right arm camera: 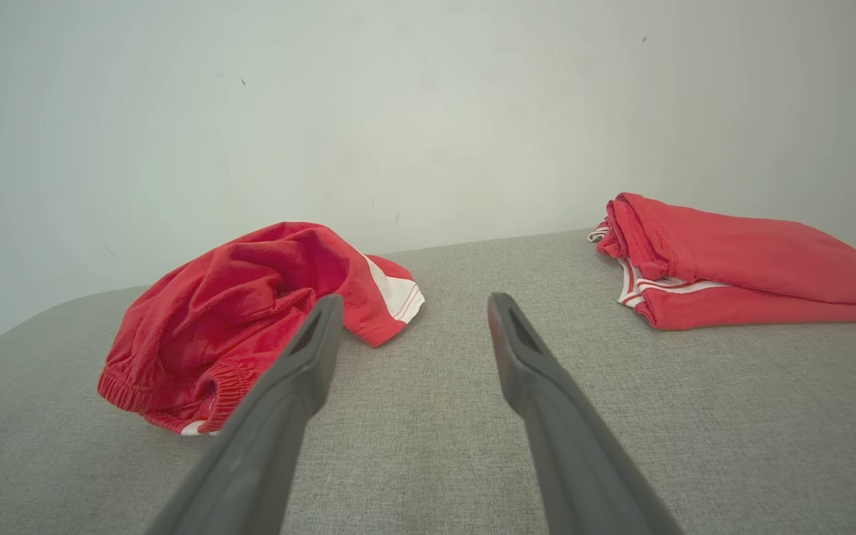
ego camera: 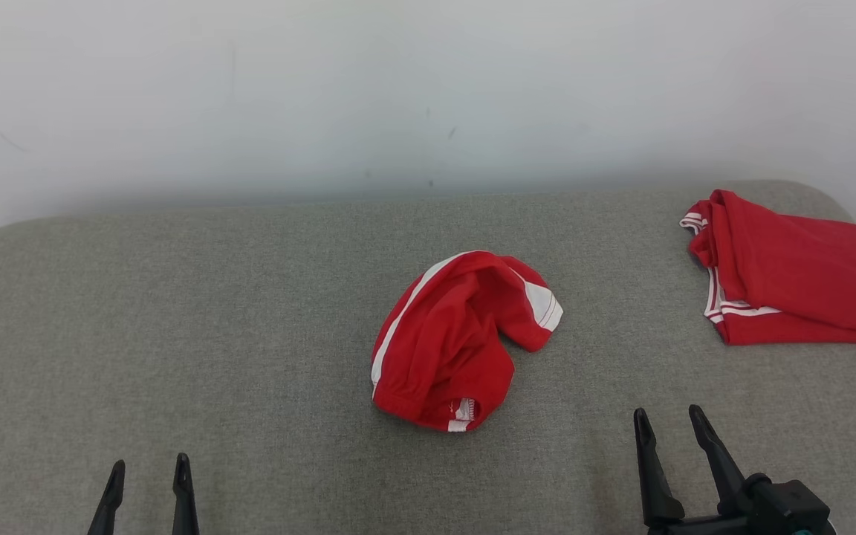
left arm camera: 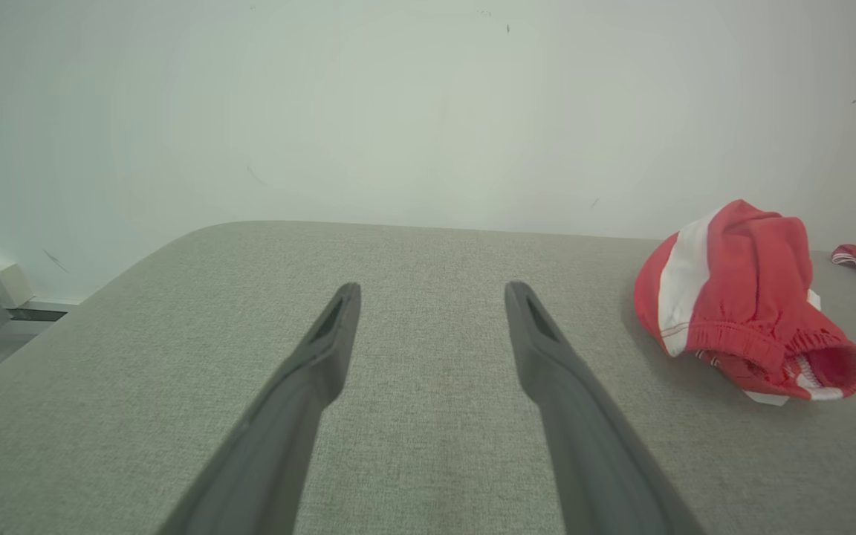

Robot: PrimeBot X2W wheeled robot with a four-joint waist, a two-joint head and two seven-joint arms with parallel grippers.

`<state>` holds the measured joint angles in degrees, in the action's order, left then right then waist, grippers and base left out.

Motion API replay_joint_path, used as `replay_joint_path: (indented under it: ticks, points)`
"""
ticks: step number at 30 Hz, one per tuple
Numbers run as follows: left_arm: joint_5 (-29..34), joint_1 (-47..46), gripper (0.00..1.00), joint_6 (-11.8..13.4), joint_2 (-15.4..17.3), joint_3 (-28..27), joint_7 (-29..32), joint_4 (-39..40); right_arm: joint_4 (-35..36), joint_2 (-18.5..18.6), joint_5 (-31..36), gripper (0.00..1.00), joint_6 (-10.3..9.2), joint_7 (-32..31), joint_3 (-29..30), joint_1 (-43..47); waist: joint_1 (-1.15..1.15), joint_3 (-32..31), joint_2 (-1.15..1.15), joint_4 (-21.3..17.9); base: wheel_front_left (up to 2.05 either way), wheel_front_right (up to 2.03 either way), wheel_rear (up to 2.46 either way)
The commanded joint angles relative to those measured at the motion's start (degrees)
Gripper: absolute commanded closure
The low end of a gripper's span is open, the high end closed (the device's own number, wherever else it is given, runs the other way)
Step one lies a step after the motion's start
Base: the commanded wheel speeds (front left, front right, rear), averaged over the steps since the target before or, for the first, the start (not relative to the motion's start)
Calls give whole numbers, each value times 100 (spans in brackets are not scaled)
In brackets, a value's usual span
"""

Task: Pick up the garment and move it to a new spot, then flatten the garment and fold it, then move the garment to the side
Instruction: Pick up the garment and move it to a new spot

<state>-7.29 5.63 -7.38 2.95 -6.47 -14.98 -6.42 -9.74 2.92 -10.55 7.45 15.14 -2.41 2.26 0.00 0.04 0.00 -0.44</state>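
A crumpled red garment (ego camera: 458, 342) with white side stripes lies in a heap at the middle of the grey padded table (ego camera: 175, 312). It looks like shorts, with an elastic waistband facing the front edge. My left gripper (ego camera: 149, 472) stands open at the lower left, well clear of it. My right gripper (ego camera: 669, 423) is open at the lower right, a short way to the garment's right. In the left wrist view the garment (left arm camera: 740, 297) lies to the right of the open gripper (left arm camera: 432, 293). In the right wrist view the garment (right arm camera: 250, 312) sits left of the open gripper (right arm camera: 409, 305).
A second red garment (ego camera: 792, 275) with white trim lies folded at the table's far right, also seen as the folded garment (right arm camera: 733, 267) in the right wrist view. A pale wall (ego camera: 398, 89) stands right behind the table. The table's far corners are rounded.
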Motion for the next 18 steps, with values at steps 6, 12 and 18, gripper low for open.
replay_joint_path:
  ticks: [6,12,18]
  points:
    - [-62,84,0,29,-12,-7,-17,38,-1,-6,21,0,5,7,-19,45,0,-10,0,-10,0,0,0]
    - [-72,127,0,56,-12,28,-17,64,-2,-6,14,0,5,7,-30,70,0,-15,0,-21,0,0,0]
    - [-94,133,0,80,-12,63,-17,86,4,-6,24,0,5,7,-31,79,0,-7,0,-23,0,0,0]
